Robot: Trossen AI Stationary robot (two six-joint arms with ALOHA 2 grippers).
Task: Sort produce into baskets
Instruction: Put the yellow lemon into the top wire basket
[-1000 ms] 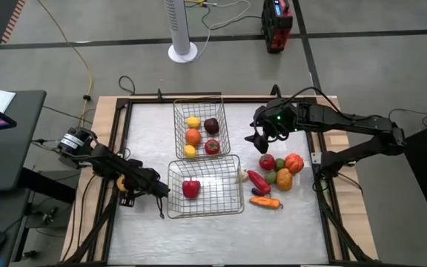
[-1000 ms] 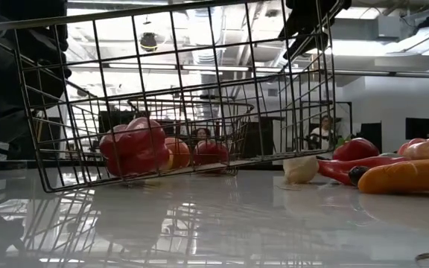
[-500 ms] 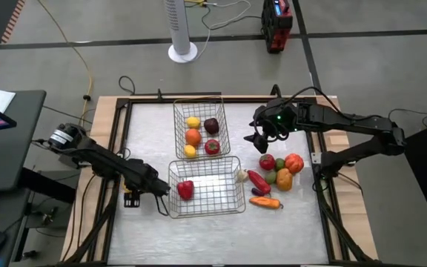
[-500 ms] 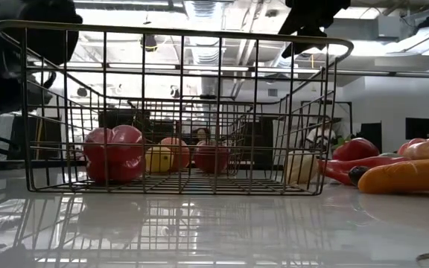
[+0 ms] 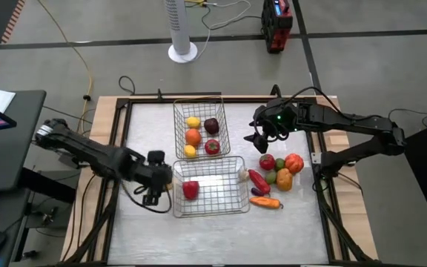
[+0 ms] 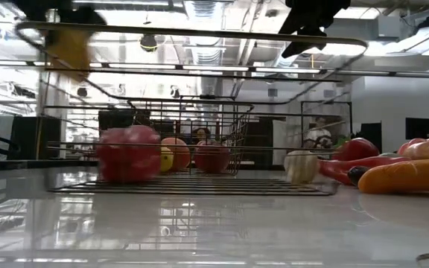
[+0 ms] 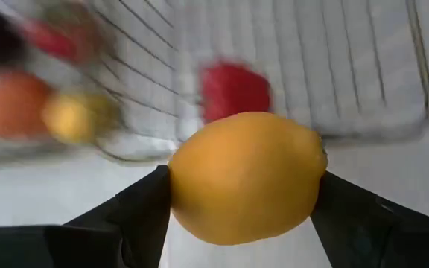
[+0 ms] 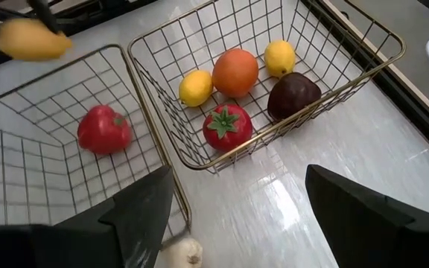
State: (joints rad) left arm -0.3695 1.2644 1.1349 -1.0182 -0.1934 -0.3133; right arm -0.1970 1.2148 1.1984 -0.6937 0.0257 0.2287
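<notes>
My left gripper is shut on a yellow lemon at the left rim of the near wire basket. The lemon also shows in the low view and the right wrist view. A red pepper lies in that basket. The far basket holds two lemons, an orange, a dark purple round and a red tomato. My right gripper is open and empty, raised between the far basket and the loose produce pile. My left gripper pinches the lemon between its two fingers, one on each of its two ends. The lemon lies across the gap between the fingers and is lifted clear, above the height of the near basket's rim.
Loose on the table right of the near basket lie a white garlic bulb, a red chili, red, green and orange rounds, a dark purple piece and an orange carrot. A wooden frame borders the table.
My left gripper has gone toward the table's right edge, up to the near basket's left rim, carrying the lemon higher. The near basket, tilted a second ago, now lies flat and has slid a little to the right; the red pepper has shifted inside it.
</notes>
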